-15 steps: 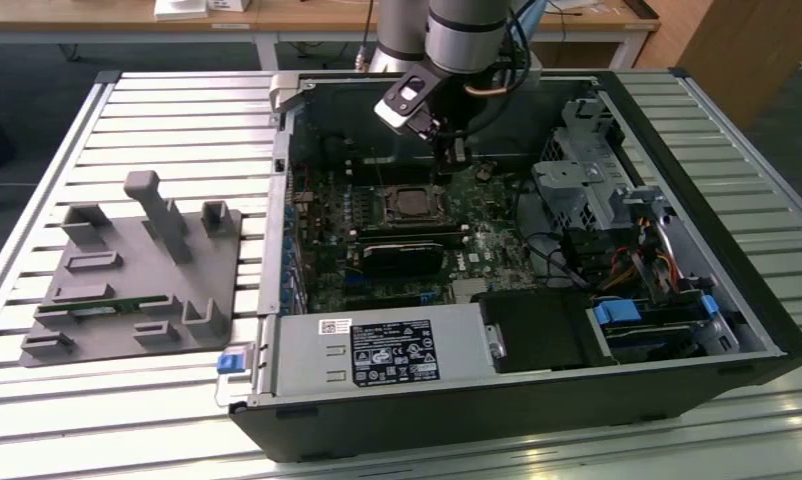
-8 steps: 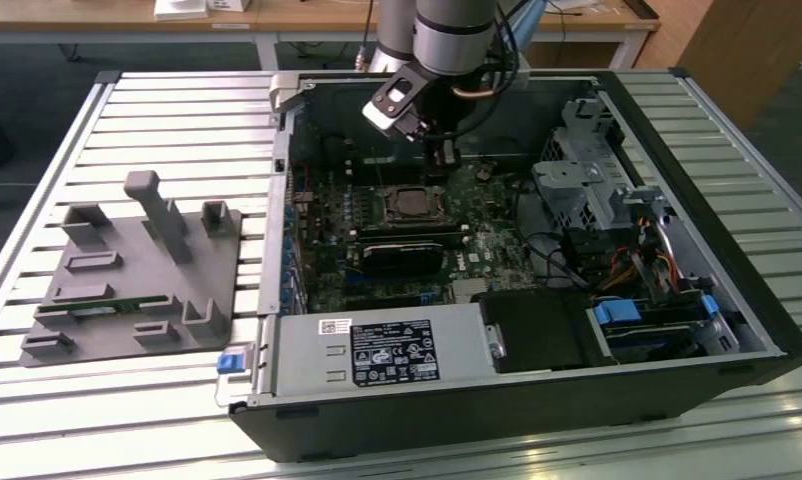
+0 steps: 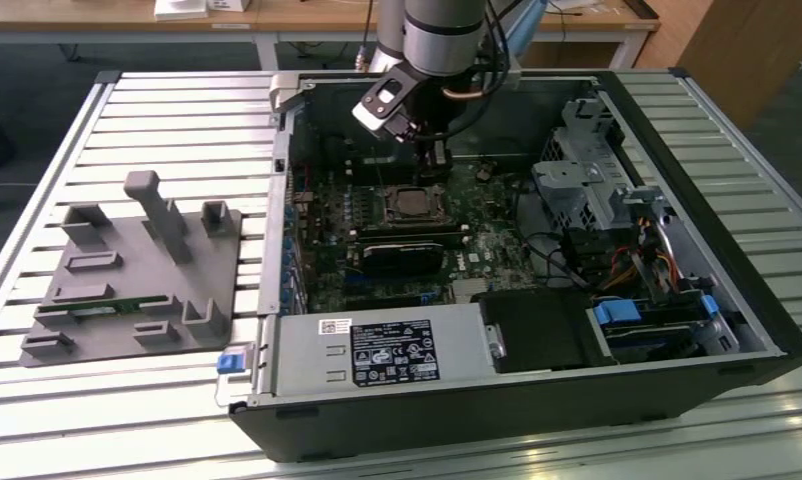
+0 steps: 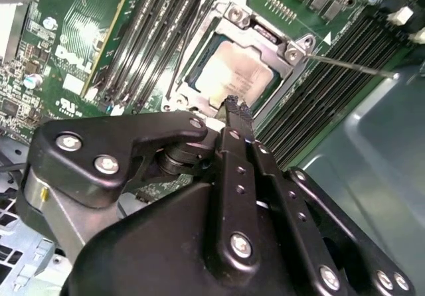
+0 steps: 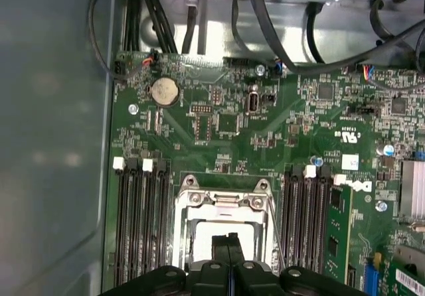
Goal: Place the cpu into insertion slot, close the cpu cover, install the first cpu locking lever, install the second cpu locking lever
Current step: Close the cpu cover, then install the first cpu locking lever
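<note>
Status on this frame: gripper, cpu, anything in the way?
Gripper shut, empty, poised just over cpu. Cpu seated, cover down over it. One lever sticking out over memory slots, not latched. Nothing blocking.

You've got a slatted metal table up front, wooden desks behind, and dark floor between them.
</note>
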Available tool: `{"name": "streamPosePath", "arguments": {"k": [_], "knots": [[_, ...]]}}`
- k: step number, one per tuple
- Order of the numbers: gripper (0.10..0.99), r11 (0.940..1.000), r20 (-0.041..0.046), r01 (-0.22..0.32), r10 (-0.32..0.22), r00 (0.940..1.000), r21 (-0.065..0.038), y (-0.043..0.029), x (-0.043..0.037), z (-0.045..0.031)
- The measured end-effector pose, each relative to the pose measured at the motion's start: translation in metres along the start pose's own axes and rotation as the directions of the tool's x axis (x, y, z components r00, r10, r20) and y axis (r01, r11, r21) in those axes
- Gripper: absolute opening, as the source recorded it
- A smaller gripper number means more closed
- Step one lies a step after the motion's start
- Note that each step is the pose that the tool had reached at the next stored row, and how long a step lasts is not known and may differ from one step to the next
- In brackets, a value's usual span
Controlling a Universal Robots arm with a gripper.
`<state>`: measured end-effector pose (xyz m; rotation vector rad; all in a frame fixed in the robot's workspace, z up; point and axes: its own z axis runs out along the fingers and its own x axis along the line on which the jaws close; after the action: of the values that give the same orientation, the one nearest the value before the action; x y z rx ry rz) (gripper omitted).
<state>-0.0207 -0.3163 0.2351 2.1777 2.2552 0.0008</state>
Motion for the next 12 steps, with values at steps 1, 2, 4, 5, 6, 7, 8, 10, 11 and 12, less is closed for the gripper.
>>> {"name": "streamPosePath", "arguments": {"k": [1, 2, 4, 5, 6, 7, 8, 10, 11, 12], "knots": [[0.106, 1.0, -0.0001, 0.0, 0.0, 1.0, 0.0, -0.0009, 0.0, 0.0001], [0.106, 1.0, 0.0, 0.0, 0.0, 1.0, 0.0, -0.0017, 0.0, 0.0001], [0.106, 1.0, 0.0, 0.0, 0.0, 1.0, 0.0, -0.0034, 0.0001, 0.0003], [0.106, 1.0, 0.0, 0.0, 0.0, 1.0, 0.0, -0.0042, 0.0001, 0.0004], [0.106, 1.0, 0.0, 0.0, 0.0, 1.0, 0.0, -0.0047, 0.0002, 0.0005], [0.106, 1.0, 0.0, 0.0, 0.0, 1.0, 0.0, -0.0051, 0.0002, 0.0005], [0.106, 1.0, 0.0, 0.0, 0.0, 1.0, 0.0, -0.0052, 0.0002, 0.0005], [0.106, 1.0, 0.0001, 0.0, 0.0, 1.0, 0.0, -0.0052, 0.0002, 0.0005], [0.106, 1.0, 0.0001, 0.0, 0.0, 1.0, 0.0, -0.0052, 0.0002, 0.0003], [0.106, 1.0, 0.0004, 0.0, 0.0, 1.0, 0.0, -0.0052, 0.0001, -0.0002]]}}
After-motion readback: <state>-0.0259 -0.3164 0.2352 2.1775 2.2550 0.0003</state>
